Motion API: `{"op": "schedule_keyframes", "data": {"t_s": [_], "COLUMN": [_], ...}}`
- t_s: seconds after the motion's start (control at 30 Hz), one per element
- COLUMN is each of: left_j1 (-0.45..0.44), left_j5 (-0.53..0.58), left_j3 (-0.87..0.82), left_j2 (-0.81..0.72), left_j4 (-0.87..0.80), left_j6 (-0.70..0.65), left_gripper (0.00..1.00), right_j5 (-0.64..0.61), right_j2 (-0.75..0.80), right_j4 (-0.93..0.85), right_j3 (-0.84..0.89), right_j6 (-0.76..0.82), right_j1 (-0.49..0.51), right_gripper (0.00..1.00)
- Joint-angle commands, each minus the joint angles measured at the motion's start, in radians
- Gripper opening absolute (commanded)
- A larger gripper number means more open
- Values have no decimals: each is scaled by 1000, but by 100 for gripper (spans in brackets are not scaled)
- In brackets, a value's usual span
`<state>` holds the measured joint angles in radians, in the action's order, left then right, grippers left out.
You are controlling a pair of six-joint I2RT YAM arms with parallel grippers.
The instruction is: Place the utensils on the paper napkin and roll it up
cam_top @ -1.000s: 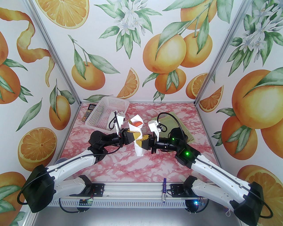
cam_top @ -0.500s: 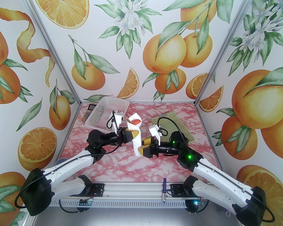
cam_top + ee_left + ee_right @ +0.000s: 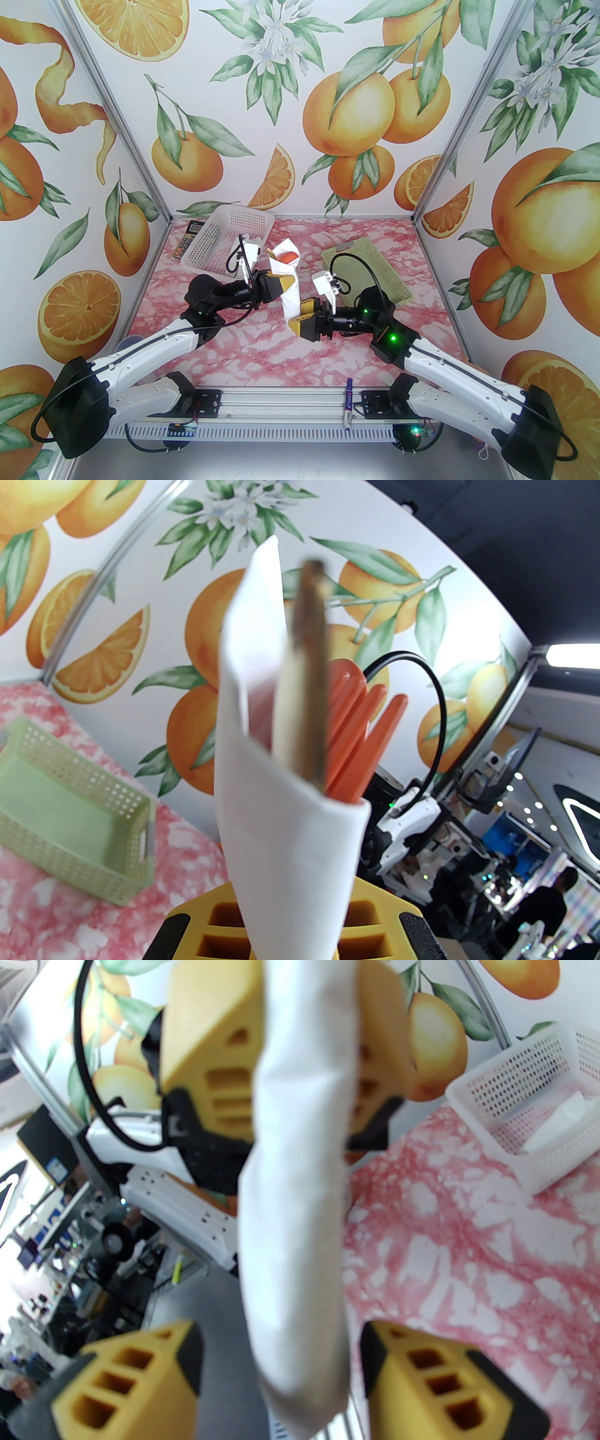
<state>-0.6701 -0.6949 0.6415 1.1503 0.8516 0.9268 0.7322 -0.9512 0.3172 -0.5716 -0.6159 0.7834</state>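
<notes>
Top external view first: nearest you, the marker pen [image 3: 347,408] lies on the base rail. Beyond it is a broad bare stretch of tabletop [image 3: 253,349] — room for either arm to drop or swing.

Next comes the right end effector [image 3: 296,315], reaching in from the right at the foot of the paper napkin [image 3: 291,293]. The right wrist view shows its jaws released, one yellow finger on each side of the napkin's lower end with a gap on both sides, so it grasps nothing.

The napkin is held up off the tabletop, wrapped into a tube, its long axis close to upright. Just beyond, the left end effector [image 3: 282,288] is clenched on the tube's middle from the left, and it alone carries the load. In the left wrist view the utensils [image 3: 356,723] poke out of the open top, orange heads up.

Your coming move, I judge, hinges on this: the tube's tail sits right between the right jaws — close there or tuck it.

Farther back, the green basket [image 3: 375,276] lies behind the right arm and the white basket [image 3: 220,243] behind the left, so mind both rims.
</notes>
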Motion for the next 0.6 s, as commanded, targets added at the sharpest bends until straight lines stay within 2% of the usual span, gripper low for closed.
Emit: {"op": "schedule_keyframes", "data": {"t_s": [0.0, 0.1, 0.27, 0.57], "left_j1": [3, 4, 12, 29], "left_j5": [22, 27, 40, 26], "left_j3": [33, 38, 44, 69], "left_j2": [-8, -9, -8, 10], "left_j4": [-3, -16, -45, -55], "left_j6": [-19, -22, -25, -13], "left_gripper": [1, 1, 0, 0], "right_j5": [-5, -14, -28, -64], "right_j2": [-17, -8, 3, 26], "right_j4": [33, 27, -6, -183], "right_j3": [-1, 10, 21, 35], "right_j6": [0, 1, 8, 74], "right_j1": [10, 13, 19, 24], "right_gripper": [46, 34, 19, 17]}}
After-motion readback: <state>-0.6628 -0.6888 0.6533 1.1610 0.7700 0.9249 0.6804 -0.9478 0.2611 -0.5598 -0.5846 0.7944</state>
